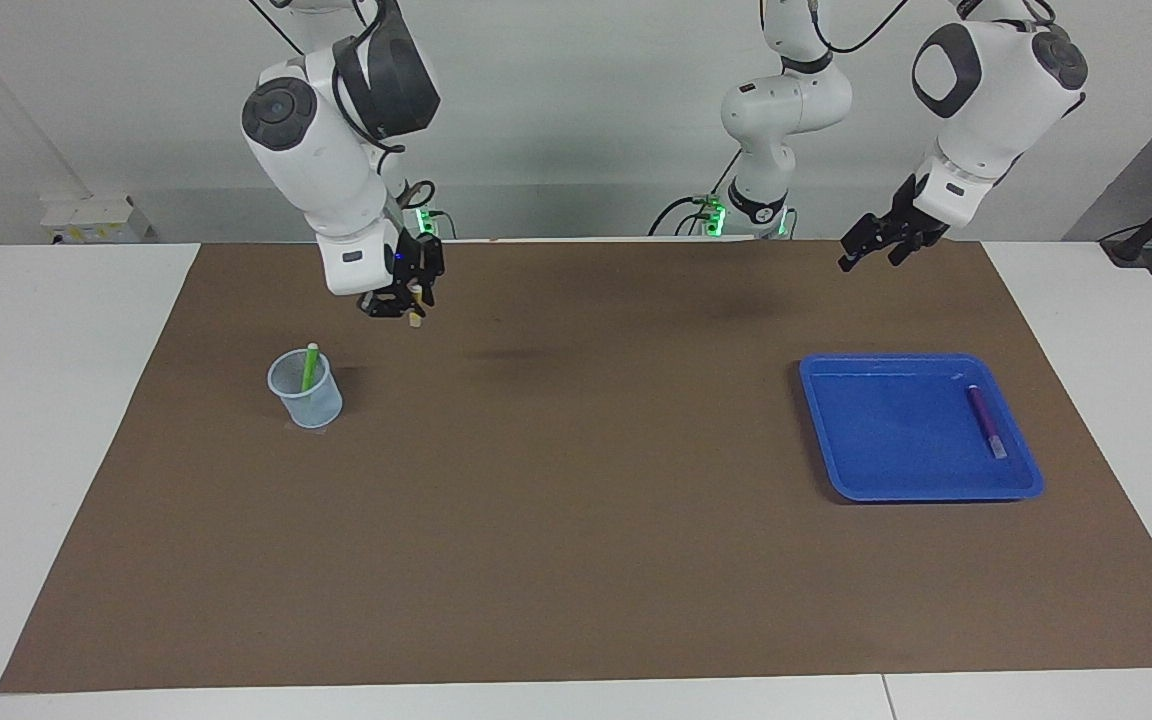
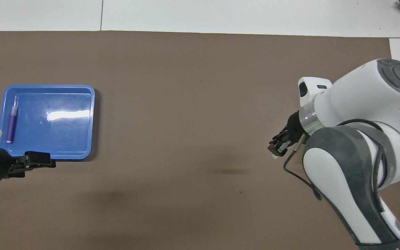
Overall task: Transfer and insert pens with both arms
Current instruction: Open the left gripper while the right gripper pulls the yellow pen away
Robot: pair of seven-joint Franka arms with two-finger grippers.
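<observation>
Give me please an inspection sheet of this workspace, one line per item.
Surface: brown mat on white table.
Job's things: green pen standing in clear cup; purple pen lying in blue tray; yellow pen carried.
Clutter: nothing seen.
Grippers: right gripper shut on yellow pen, over the mat near the cup; left gripper open, empty, near the tray.
Cables: black cable loops off right wrist.
Surroundings: white wall; green lights at arm bases.
</observation>
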